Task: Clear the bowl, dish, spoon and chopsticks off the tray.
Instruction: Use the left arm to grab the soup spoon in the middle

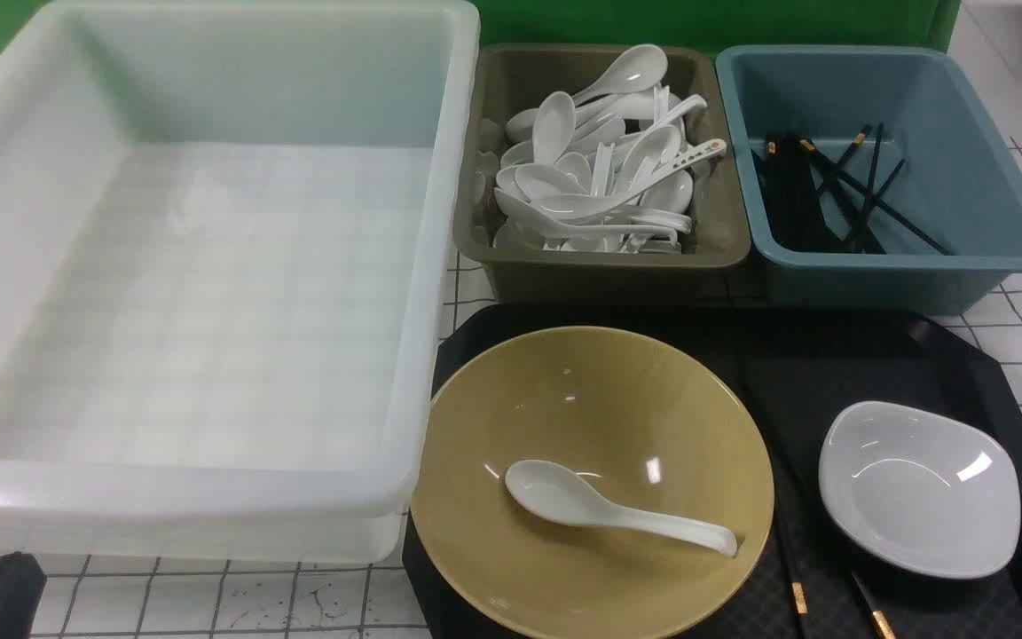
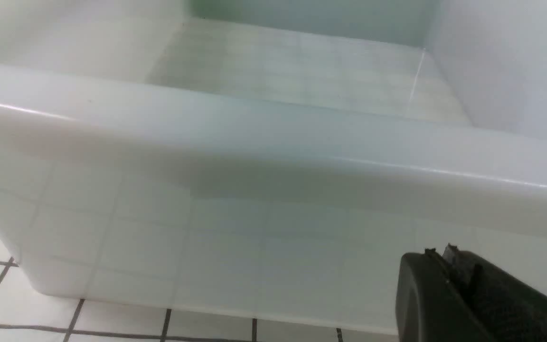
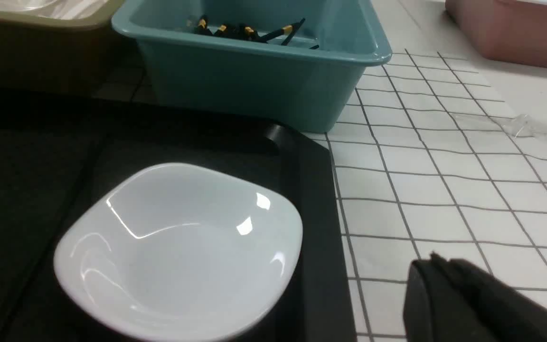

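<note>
Left gripper [image 2: 444, 270] and right gripper [image 3: 439, 280] show only as dark edges at lower right of their wrist views, the left low beside the white tub [image 2: 273, 156], the right over the table [image 3: 444, 190] beside the tray [image 3: 316, 213]; spread or closed, I cannot tell. Sorting by kind is evidently intended: white tub at left seemingly for crockery, olive tub [image 1: 600, 266] at top centre holding other spoons [image 1: 600, 177], blue tub [image 1: 901, 275] at top right holding other chopsticks [image 1: 830, 204]. Nothing is cleared yet: on the tray at lower right sit the bowl [image 1: 600, 408], the dish [image 1: 919, 488] right of it, the spoon [image 1: 609, 510] inside the bowl, the chopsticks [image 1: 797, 599] between bowl and dish.
</note>
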